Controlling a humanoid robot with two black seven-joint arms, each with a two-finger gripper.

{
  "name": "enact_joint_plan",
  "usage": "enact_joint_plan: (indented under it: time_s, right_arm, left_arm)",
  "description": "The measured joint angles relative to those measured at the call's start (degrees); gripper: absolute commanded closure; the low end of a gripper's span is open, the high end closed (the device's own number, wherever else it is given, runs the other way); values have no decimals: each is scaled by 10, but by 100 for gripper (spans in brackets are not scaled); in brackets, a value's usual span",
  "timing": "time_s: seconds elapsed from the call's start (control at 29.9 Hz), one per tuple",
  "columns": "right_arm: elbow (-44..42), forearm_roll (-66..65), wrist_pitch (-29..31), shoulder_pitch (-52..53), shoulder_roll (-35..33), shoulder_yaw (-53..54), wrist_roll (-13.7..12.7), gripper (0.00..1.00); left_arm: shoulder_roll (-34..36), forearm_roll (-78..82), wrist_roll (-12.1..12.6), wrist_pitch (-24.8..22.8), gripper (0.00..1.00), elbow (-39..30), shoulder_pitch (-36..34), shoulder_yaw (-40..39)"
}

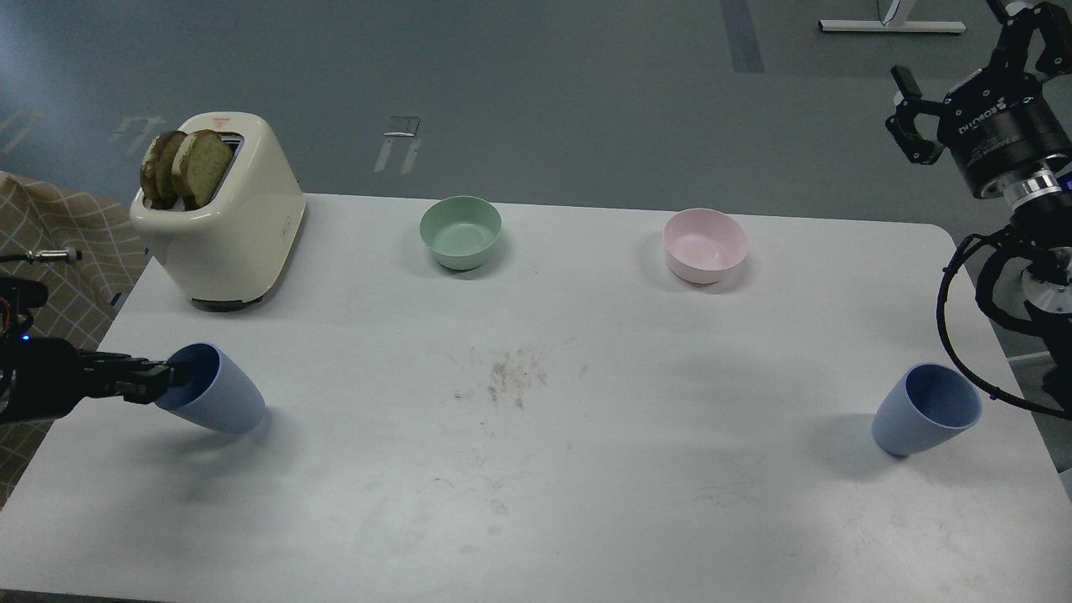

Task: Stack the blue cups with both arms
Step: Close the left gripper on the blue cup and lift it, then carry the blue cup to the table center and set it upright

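One pale blue cup [219,395] is at the table's front left, tilted left with its mouth facing up and left. My left gripper [167,378] reaches in from the left edge, fingers closed on the cup's rim with one finger inside the mouth. The second blue cup [921,412] stands at the front right, mouth up and leaning a little right. My right gripper [963,59] is high at the far right, beyond the table's back edge, fingers spread wide and empty, well away from that cup.
A cream toaster [230,222] with two bread slices stands at the back left. A mint green bowl [460,232] and a pink bowl [704,244] sit along the back. Crumbs [511,377] mark the white table [536,519]. A checked cloth lies off the left edge.
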Motion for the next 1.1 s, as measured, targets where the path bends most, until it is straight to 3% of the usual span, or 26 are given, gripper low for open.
enact_joint_plan:
  time_s: [0.17, 0.27, 0.33, 0.5, 0.73, 0.9, 1.1]
  right_arm:
    - [12, 0, 0, 28, -6, 0, 0, 0]
    - [13, 0, 0, 60, -7, -2, 0, 0]
    - [13, 0, 0, 77, -7, -3, 0, 0]
    - [7, -3, 0, 148, -3, -40, -2, 0]
    - [5, -3, 0, 202, 1, -81, -2, 0]
    - [5, -2, 0, 213, -2, -83, -2, 0]
    - [6, -2, 0, 213, -3, -83, -2, 0]
  left_arm:
    - [10, 8, 0, -11, 100, -80, -79, 1]
    - [-8, 26, 0, -47, 100, -111, -142, 2]
    - [-43, 38, 0, -73, 100, -119, -187, 2]
    - [-154, 49, 3, -84, 100, -121, -265, 6]
    - [-323, 90, 50, -85, 100, -74, -302, 9]
    - [-423, 160, 52, -85, 100, -21, -310, 28]
    - [-493, 180, 52, -85, 100, 44, -367, 134]
